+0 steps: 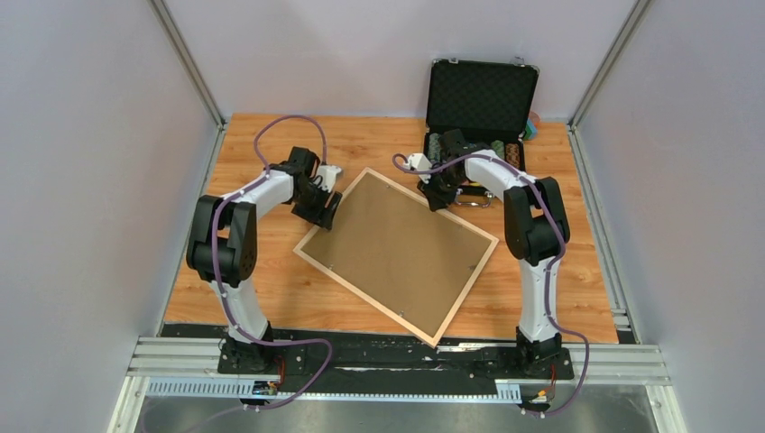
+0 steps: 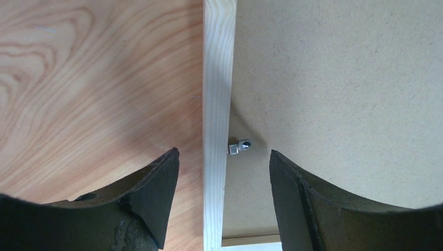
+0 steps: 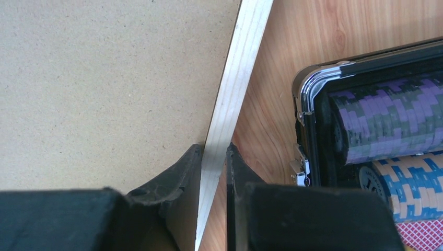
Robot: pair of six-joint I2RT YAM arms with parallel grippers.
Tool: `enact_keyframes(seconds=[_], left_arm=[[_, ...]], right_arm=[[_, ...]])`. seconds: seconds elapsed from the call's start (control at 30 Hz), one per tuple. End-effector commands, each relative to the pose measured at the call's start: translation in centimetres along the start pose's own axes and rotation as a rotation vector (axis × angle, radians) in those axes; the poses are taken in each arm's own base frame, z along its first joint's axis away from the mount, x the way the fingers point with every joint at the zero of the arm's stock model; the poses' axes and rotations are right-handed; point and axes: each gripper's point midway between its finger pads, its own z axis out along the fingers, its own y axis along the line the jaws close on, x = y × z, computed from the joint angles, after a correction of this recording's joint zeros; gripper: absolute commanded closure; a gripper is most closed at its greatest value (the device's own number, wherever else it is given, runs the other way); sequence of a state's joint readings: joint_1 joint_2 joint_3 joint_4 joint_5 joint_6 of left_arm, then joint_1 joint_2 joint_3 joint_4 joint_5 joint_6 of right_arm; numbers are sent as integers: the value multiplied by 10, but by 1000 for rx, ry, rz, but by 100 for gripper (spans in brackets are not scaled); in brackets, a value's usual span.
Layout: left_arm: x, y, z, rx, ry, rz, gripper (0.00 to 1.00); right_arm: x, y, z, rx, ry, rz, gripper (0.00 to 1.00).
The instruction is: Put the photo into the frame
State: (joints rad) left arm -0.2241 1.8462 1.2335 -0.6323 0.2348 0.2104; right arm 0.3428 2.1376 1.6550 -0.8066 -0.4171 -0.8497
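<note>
1. The right gripper (image 3: 214, 154) is closed narrowly on the frame (image 3: 237, 68). Its two dark fingers press the thin light-wood rail from either side, one over the board and one over the table.
2. The left gripper (image 2: 223, 159) stands wide apart and holds nothing. One black finger (image 2: 151, 198) hangs over the table and the other over the board. The rail runs between them with a clear gap on each side.
3. Just beside the rail, between the left fingers, a small silver metal clip (image 2: 239, 147) sticks out over the edge of the board.
4. The frame lies flat on the table with its back up, turned at an angle between the two arms. The left gripper is near its left corner and the right gripper is on its far right rail. The wood is pale, smooth and straight-grained.
5. A plain brown backing board (image 3: 104, 78) fills the frame. It is matt and finely speckled like pressed fibre.
6. The table (image 3: 292, 42) is warm orange wood with bold, swirling grain.
7. Just beside the gripped rail sits an open black chip case (image 3: 313, 83) with a rounded chrome corner and a small metal latch. Inside lie ridged rows of purple-and-dark chips (image 3: 386, 120) and blue-and-cream ones. Its raised lid is lined with dimpled black foam.
</note>
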Motion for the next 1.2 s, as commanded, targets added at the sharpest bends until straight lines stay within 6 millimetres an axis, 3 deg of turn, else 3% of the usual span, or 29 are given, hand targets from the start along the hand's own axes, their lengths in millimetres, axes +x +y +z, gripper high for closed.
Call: enact_keyframes(seconds=[0.0,0.17,0.37,0.6,0.83,1.0,1.17], left_arm=[[-39,5,-27,-23,-127,-36,28],[-60,11,-18,-28,-154,-79,31],[-79,11,-3,8,-171,-135,45],[-91,2,7,69,-183,-159,46],[-95,2,15,63,-185,-150,47],[-95,0,23,81,-177,-171,51],[-96,-1,28,83,-185,-186,61]], right_arm=[[-28,-6,0,4,-85,-20,95],[-31,-8,-3,27,-96,4,75],[-43,-13,-15,65,-127,41,61],[-50,-9,-34,102,-152,89,53],[-46,4,-56,136,-160,154,52],[-32,18,-70,167,-155,240,52],[-15,37,-91,190,-178,327,51]])
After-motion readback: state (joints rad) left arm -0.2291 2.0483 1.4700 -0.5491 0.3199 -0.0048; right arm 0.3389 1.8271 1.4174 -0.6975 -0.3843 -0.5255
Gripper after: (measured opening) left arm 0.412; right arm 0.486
